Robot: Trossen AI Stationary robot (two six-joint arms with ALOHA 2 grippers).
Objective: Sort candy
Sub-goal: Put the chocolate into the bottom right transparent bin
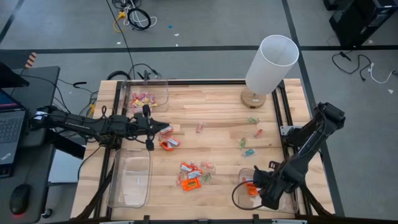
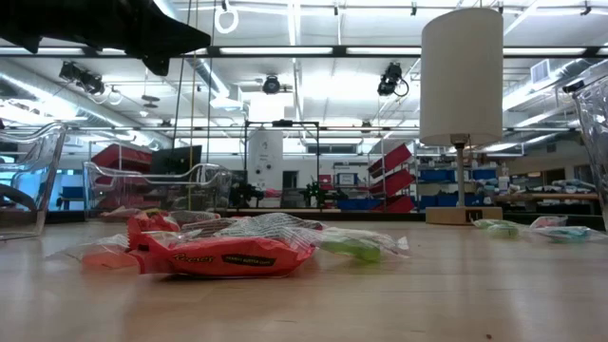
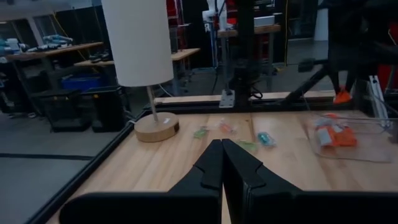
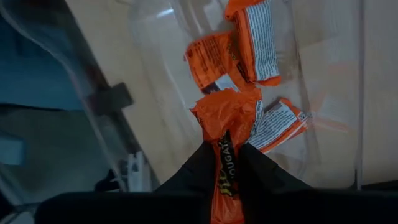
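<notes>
The right gripper (image 4: 225, 163) is pinching an orange candy (image 4: 225, 124) between narrowly parted fingers (image 4: 200, 165), the wrapper sticking out past the tips. Just beyond them, three more orange sweets (image 4: 249, 43) are lying in a clear bin (image 4: 155, 74). Only the wrist view is showing this grip; from above, the right gripper (image 1: 256, 185) is hiding it. The left gripper (image 3: 222, 163) is hovering pressed shut, empty, with scattered candies (image 3: 239, 132) lying ahead of its tips.

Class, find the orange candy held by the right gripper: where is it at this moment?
In the right wrist view the orange candy hangs pinched in the right gripper above the clear bin, at the table's near right corner in the high view.
</notes>
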